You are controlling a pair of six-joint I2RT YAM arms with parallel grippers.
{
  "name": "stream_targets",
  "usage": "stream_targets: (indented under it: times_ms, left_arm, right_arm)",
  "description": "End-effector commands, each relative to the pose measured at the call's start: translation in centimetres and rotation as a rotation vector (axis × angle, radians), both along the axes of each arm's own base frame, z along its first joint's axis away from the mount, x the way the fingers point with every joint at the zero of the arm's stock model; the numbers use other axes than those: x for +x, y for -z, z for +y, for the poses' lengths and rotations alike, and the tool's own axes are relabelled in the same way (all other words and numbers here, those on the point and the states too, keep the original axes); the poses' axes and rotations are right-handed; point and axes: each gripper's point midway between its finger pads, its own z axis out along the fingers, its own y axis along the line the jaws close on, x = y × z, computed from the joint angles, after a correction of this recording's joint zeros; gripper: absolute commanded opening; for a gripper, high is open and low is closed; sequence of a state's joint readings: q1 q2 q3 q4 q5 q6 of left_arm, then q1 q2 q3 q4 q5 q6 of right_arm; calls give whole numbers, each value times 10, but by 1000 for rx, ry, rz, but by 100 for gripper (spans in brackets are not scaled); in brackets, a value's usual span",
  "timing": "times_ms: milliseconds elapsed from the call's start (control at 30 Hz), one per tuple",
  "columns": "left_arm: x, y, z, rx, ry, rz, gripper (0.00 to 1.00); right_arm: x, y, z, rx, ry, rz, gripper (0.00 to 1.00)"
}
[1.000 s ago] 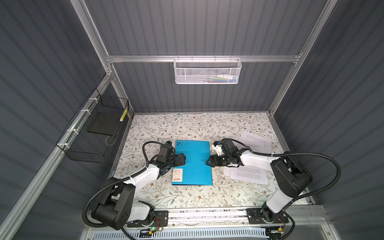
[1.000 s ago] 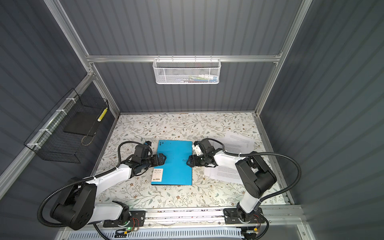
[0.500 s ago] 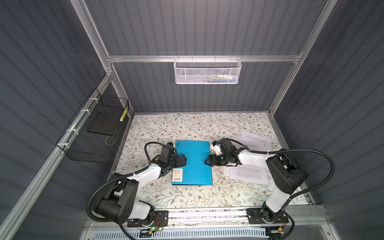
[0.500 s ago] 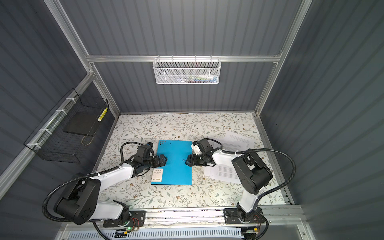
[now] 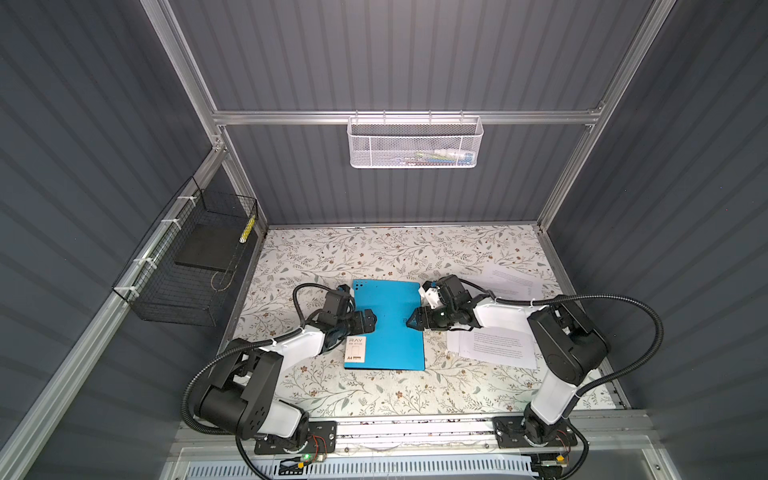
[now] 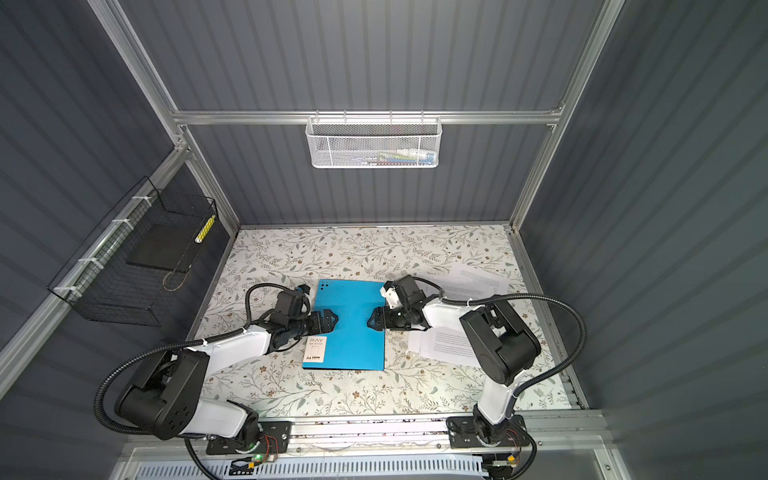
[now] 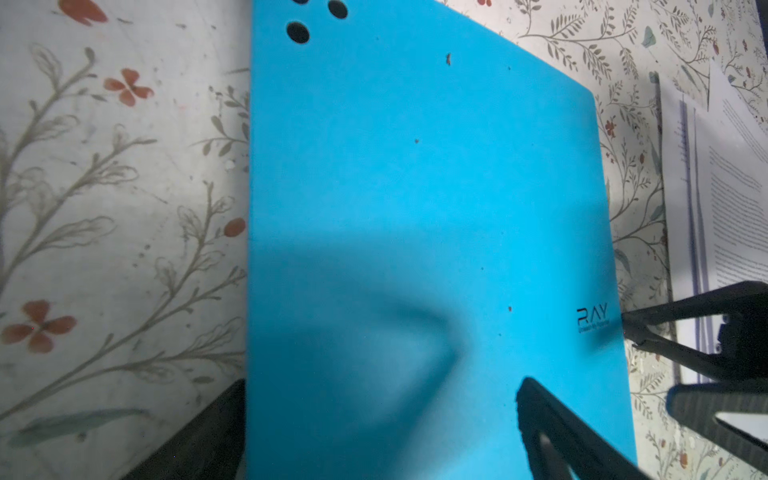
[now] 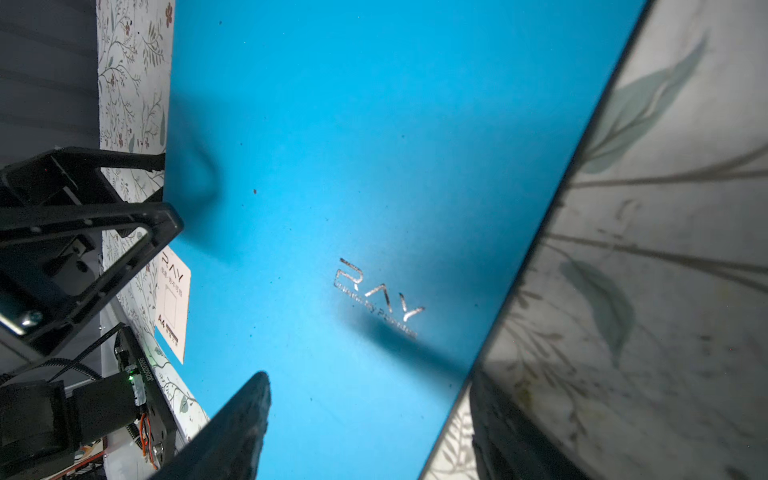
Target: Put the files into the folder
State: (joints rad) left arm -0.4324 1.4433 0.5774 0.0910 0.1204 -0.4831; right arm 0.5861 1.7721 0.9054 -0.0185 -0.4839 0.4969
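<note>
**Top views: two open pincers meet over a shut folder**

Both top views show the folder closed and flat in mid-table. The files lie loose on the floral table just beside its right edge, with one sheet farther back. Both arms lie low, forearms stretched inward. The left gripper and right gripper face each other across the cover.

Left wrist: the left jaws gape fully, empty, straddling the folder's left edge.

Right wrist: the right jaws stand well apart and grip nothing. One side is over the cover, the other at the edge beside the RAY logo. The cover looks thin, light, smooth and fairly stiff, so I would lift it by this long edge. The sheets look floppy.
</note>
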Motion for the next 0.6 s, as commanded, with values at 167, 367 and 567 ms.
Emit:
stream_targets:
  times_ms: [167, 367, 567]
  left_arm:
    - [0, -13, -27, -142, 69, -24, 99]
    - [2, -17, -26, -131, 67, -36, 99]
    - [9, -26, -21, -85, 63, -74, 99]
  right_arm:
    - [3, -25, 22, 159, -29, -13, 75]
    - [5, -46, 28, 236, -55, -43, 74]
    - [3, -65, 30, 280, -84, -94, 74]
